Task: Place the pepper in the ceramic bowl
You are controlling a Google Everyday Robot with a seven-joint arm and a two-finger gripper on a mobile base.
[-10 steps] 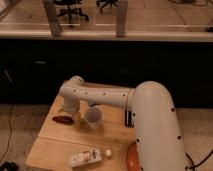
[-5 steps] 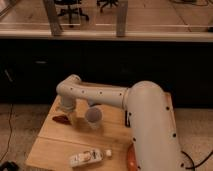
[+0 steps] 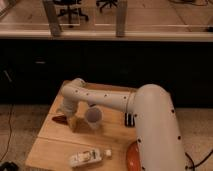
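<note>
Reaching across the wooden table (image 3: 50, 145), the robot's arm (image 3: 110, 100) ends in the gripper (image 3: 71, 121), which sits low over the tabletop just left of the pale translucent cup (image 3: 93, 117). The pepper (image 3: 60, 119), a small dark red sliver, lies on the wood further left of the cup, touching the gripper or nearly so. Whether the gripper grasps it, is released, or merely rests beside it cannot be told from this view. The ceramic bowl (image 3: 131, 157) is well to the right of the cup and nearer the camera, with only an orange-red slice of its rim showing past the arm's bulky white link. A white bottle (image 3: 85, 158) lies on its side in front of the cup. The main risk, as I judge it, is a poor grasp. The pepper is slim, glossy and flat on the wood, so a pinch at its end could squirt it toward the table edge left of the cup. A second risk lies on the way: the path to the bowl runs past the cup, and a low sweep could knock it over or push it into the bottle. Lastly, with the arm hiding most of the bowl, a misjudged release could drop the pepper on the rim or outside it.
</note>
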